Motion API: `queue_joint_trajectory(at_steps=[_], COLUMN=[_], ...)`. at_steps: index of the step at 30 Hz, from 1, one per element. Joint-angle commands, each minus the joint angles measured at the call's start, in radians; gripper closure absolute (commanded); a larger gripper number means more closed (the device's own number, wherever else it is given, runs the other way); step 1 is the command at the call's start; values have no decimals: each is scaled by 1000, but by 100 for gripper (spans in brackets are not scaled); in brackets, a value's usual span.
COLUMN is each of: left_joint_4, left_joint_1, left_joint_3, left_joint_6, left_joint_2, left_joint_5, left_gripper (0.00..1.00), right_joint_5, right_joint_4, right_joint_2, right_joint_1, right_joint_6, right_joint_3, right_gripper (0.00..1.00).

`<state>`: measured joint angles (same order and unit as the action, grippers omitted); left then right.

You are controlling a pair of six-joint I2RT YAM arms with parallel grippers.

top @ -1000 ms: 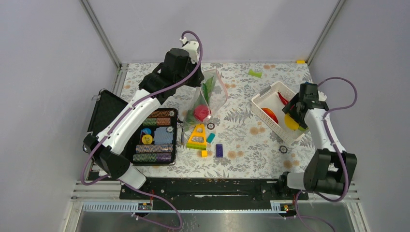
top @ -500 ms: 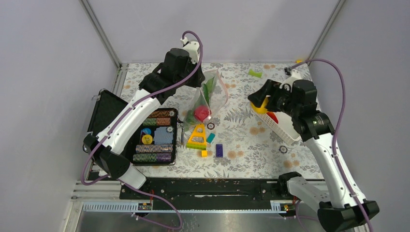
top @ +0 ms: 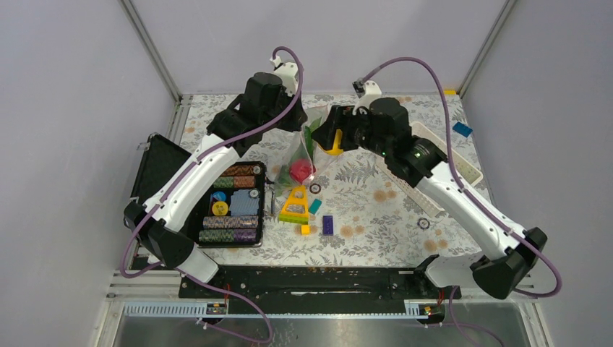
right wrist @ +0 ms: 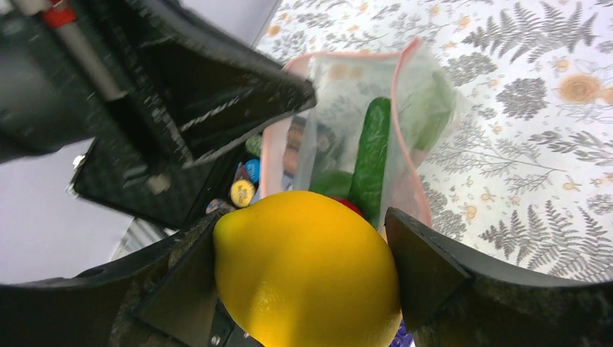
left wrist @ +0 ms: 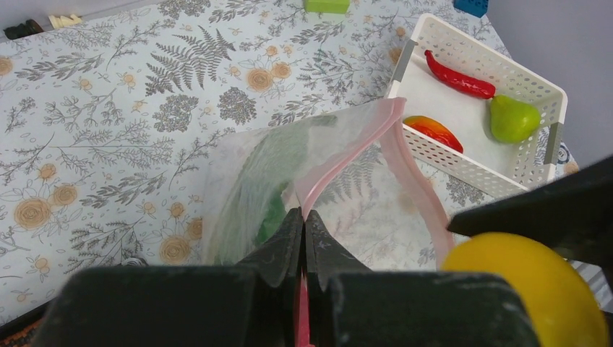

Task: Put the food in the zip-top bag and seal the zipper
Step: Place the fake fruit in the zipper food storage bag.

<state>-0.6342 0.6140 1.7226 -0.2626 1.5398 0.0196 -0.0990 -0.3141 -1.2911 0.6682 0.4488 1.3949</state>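
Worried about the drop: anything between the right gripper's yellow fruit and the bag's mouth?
Nothing visible. The yellow fruit in the right gripper faces the open zip-top bag; the left gripper only pinches its zipper.

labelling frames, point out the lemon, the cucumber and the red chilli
lemon (right wrist: pixel 307 271): right wrist view, middle of skin
cucumber (right wrist: pixel 370 155): right wrist view, mid length
red chilli (left wrist: pixel 459 78): left wrist view, mid body

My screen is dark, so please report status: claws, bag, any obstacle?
Left claw shut on zipper, holding zip-top bag open. Right claw grips lemon beside bag mouth. Cucumber already inside. Nothing blocks the mouth.
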Motion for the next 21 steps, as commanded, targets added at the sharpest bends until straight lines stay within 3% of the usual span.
queue_joint_trajectory(at_steps=[1,7,21], left_joint_4=[67,74,84], left_joint_1=[-5,-5,-5], left_joint_3=[-4,-13,-19], left_joint_6=[-6,-7,-21], left_joint_2=[-58,-68,-71], left_joint_5=[24,35,6], left_gripper=[100,100,100], right_joint_5=[182,260,275], right_joint_4=[64,56,0], right_joint_2=[-57,-123,-197], right_joint_1=[21,32,76], right_joint_6=[2,60,78], right_joint_3=[77,105,181], right_gripper=[47,37,6])
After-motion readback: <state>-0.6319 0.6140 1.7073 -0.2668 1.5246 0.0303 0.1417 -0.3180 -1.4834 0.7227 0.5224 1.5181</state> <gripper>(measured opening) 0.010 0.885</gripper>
